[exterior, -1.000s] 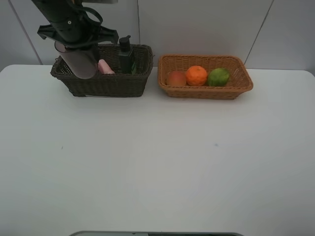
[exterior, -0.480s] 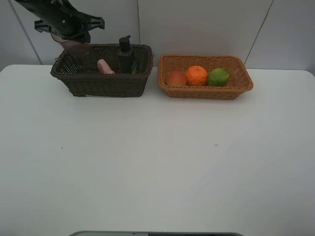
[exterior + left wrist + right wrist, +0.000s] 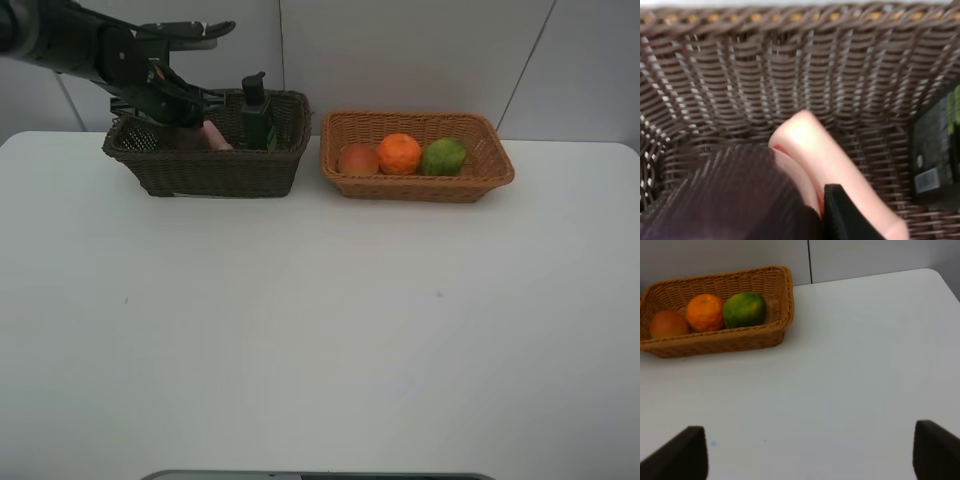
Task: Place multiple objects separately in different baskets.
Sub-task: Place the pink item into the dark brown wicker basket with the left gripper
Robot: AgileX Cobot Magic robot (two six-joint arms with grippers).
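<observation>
My left pincer [image 3: 180, 125] is down inside the dark brown basket [image 3: 215, 172], which sits at the far left of the tabletop [image 3: 320, 330]. Through the left wrist camera I see the mauve cup [image 3: 725, 195] filling the near part of the view, low in the basket with one dark fingertip [image 3: 842, 215] of the pincer against it, so I read the pincer as clamped on the cup. The pink tube [image 3: 830, 170] lies on the woven floor just beside the cup, touching or nearly touching it; I cannot tell which. The dark green pump bottle [image 3: 256, 115] stands upright in the same basket toward its right end, past the tube, its pump head rising above the rim. My right pincer [image 3: 800, 452] is spread wide with nothing between its fingertips, hanging over bare tabletop on the right side; it is out of the overhead camera's view. Beyond it, at the far edge of the tabletop, right of the dark basket and apart from it, sits the light tan basket [image 3: 480, 178]. In it three fruits lie in a row: the red-orange fruit [image 3: 358, 159] at the left end, the orange [image 3: 400, 153] in the middle touching it, and the lime [image 3: 444, 156] to the right of the orange.
</observation>
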